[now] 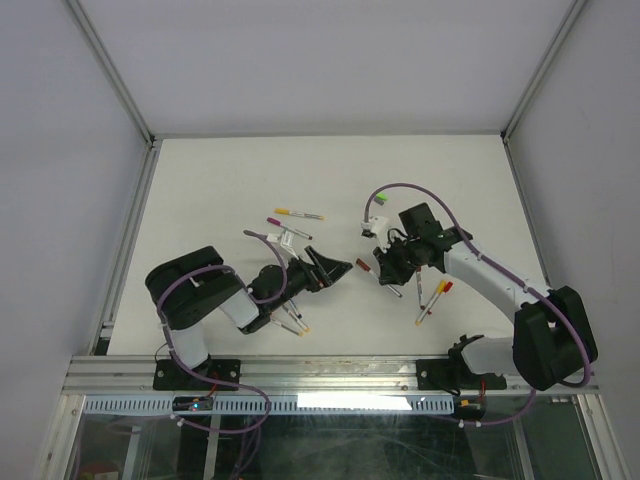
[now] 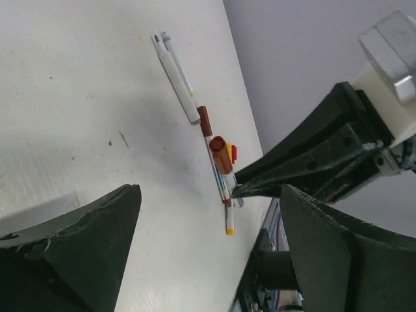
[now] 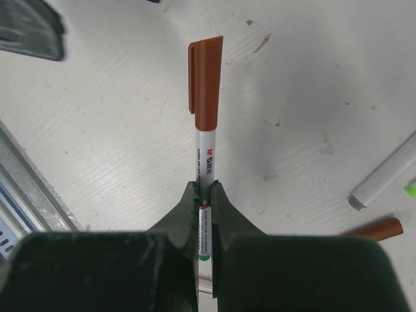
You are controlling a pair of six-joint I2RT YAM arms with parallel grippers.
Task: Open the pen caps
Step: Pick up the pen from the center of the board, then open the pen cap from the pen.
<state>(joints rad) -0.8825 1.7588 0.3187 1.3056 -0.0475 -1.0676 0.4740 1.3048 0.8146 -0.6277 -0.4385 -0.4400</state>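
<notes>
The right pincer [image 3: 205, 195] pinches a white pen barrel [image 3: 207, 156], holding its brown cap [image 3: 206, 81], not yet off, out toward the left pincer [image 1: 335, 268]. That one is spread, just short of the cap, presumably to pull. The right wrist view confirms the grip. The overhead view shows loose pens [image 1: 300, 214] beyond the cap.

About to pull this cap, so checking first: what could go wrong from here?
The right gripper pinches the thin white pen barrel well away from its brown plastic cap, so a pull may slide or twist the pen. The open left gripper sits close to the right one; closing off-target risks a collision.
</notes>
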